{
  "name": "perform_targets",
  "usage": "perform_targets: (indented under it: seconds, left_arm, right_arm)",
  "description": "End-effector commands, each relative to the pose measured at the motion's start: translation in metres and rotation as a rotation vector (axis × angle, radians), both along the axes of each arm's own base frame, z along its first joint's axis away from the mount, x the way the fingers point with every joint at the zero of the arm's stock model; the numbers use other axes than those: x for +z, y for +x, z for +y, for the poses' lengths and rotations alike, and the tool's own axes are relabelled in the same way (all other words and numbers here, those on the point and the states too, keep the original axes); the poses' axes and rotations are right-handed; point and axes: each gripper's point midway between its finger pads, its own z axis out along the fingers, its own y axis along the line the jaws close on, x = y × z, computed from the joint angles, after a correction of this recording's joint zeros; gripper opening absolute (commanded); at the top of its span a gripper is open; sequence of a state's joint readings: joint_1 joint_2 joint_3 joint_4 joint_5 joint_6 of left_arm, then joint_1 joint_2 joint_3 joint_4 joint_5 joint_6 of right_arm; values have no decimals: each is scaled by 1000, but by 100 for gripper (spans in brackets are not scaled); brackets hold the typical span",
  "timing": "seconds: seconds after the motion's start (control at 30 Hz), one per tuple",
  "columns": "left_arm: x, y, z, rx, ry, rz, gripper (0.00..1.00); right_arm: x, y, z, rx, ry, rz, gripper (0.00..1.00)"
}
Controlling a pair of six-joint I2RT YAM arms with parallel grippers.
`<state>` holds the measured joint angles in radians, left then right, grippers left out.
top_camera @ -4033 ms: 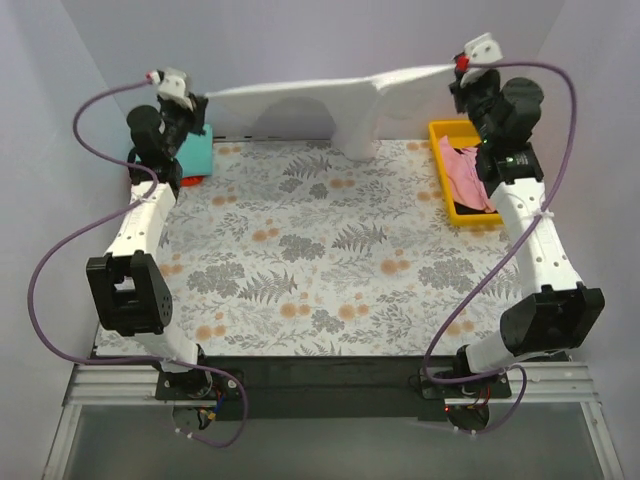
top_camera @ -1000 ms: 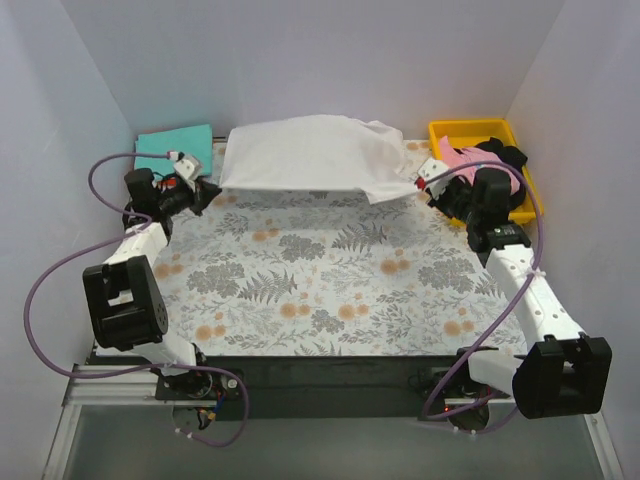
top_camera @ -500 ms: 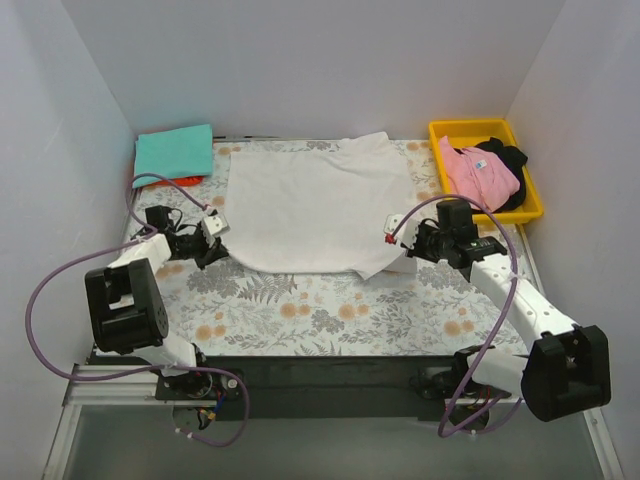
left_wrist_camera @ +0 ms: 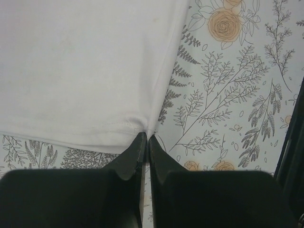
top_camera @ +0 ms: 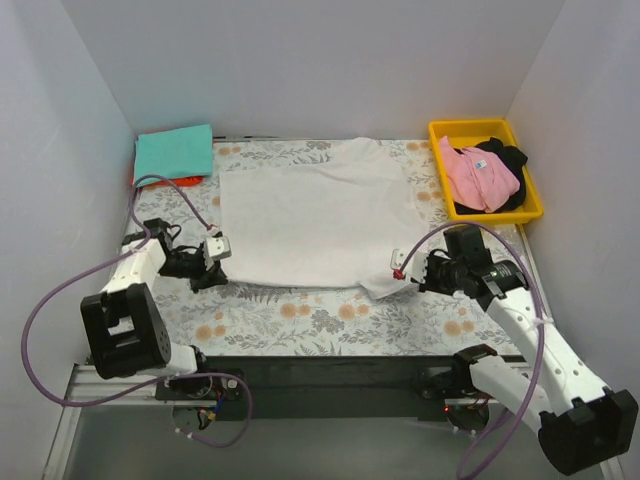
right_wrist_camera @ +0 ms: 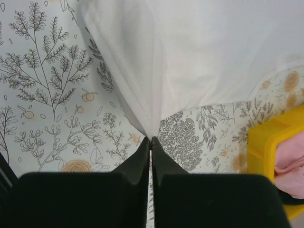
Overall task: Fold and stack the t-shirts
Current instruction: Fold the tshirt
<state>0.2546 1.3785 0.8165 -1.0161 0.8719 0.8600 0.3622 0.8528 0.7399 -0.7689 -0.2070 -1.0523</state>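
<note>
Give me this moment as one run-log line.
white t-shirt: spread on table cloth | left gripper: shut on its near-left corner | right gripper: shut on its near-right corner | teal t-shirt: folded, far left

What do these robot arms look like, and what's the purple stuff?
The left arm and right arm are white links with chunky black joints, each with a looping purple cable. The left gripper and right gripper each have two black tapered fingers.

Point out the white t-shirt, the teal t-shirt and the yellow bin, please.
white t-shirt (top_camera: 315,220): top external view, middle of its body.
teal t-shirt (top_camera: 175,153): top external view, its centre.
yellow bin (top_camera: 470,126): top external view, far rim.
</note>
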Motion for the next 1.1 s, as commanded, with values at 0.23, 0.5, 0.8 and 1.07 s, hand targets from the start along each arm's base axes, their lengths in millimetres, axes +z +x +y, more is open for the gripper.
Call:
perform_targets:
  seconds: [0.23, 0.5, 0.8, 1.07]
  left_arm:
    - [25, 67, 16, 98, -105, 56, 0]
    - [28, 127, 34, 251, -115, 141, 0]
    - [15, 157, 51, 345, -73, 143, 0]
    - [3, 178, 58, 392, -66, 139, 0]
  right_arm:
    - [31, 85, 33, 39, -6, 24, 1]
    - [34, 148, 43, 51, -34, -33, 1]
    - [24, 202, 48, 16, -30, -40, 1]
    - [12, 225, 56, 3, -17, -35, 1]
